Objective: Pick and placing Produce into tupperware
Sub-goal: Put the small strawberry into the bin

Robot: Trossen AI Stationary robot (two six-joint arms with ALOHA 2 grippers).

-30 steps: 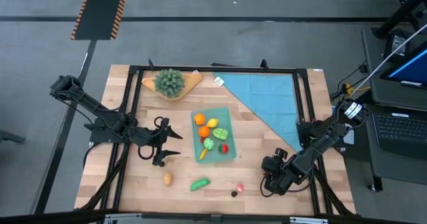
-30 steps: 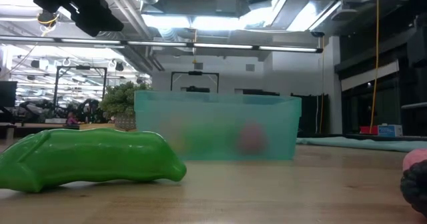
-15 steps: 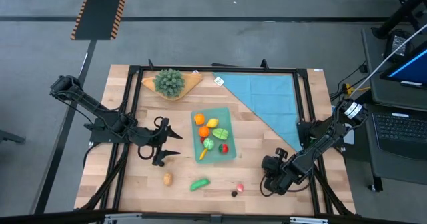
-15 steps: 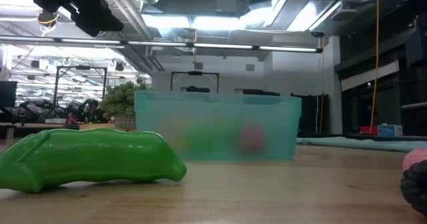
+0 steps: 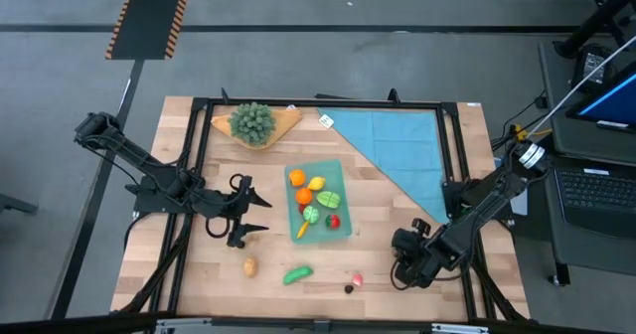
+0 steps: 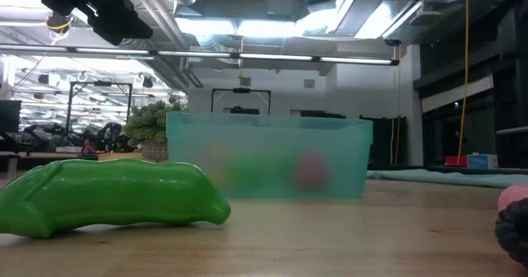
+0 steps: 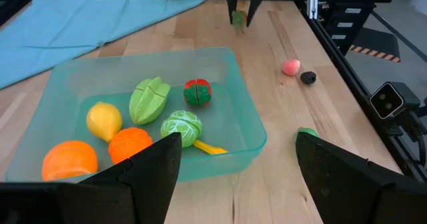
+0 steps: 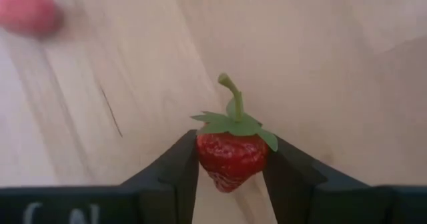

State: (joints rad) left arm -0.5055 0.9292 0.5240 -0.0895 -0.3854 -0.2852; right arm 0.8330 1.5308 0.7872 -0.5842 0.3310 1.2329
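Note:
The teal tupperware stands mid-table and holds several produce pieces, among them an orange, a lemon and a red-green piece. A green pea pod, a brown piece, a pink piece and a dark piece lie on the wood near the front edge. My right gripper, at the near right, is shut on a red strawberry. My left gripper hangs open, left of the tupperware, with nothing between its fingers. My right gripper pinches the strawberry's two red sides between its two fingers. The fingers come steeply from above. The green leaf cap and stem stick out past the fingertips. The berry looks clear of the table.
A light-blue cloth covers the far right of the table. A leafy green bunch sits on a wooden board at the far edge. Black frame rails run along the table's sides. Bare wood lies between the tupperware and my right gripper.
My right arm has risen a little at the near right of the table. The tupperware, the loose produce and my left gripper have stayed where they were.

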